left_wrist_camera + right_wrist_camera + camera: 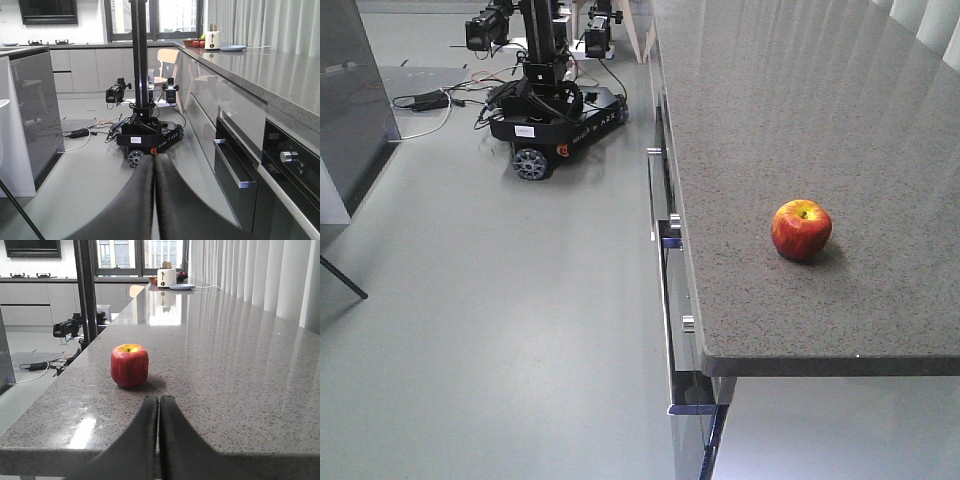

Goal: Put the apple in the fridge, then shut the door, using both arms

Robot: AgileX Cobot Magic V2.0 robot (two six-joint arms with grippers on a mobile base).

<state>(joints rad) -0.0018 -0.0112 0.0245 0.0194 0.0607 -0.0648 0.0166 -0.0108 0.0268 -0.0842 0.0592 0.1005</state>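
Right gripper (159, 440): fingers pressed together, held low at the near edge of the grey speckled countertop (240, 365), pointing along it. Apple (130, 365): upright on that countertop, just ahead of the fingertips, apart from them. Left gripper (153, 200): fingers likewise squeezed together, level above the floor, beside the cabinet fronts. Front and right wrist views: apple near the counter's corner. Left wrist view: oven handle (232, 167), wheeled robot base (145, 140) on the floor

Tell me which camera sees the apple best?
The right wrist view: the apple sits close and big on the counter. The front view shows it smaller, from above. The left wrist view misses it.
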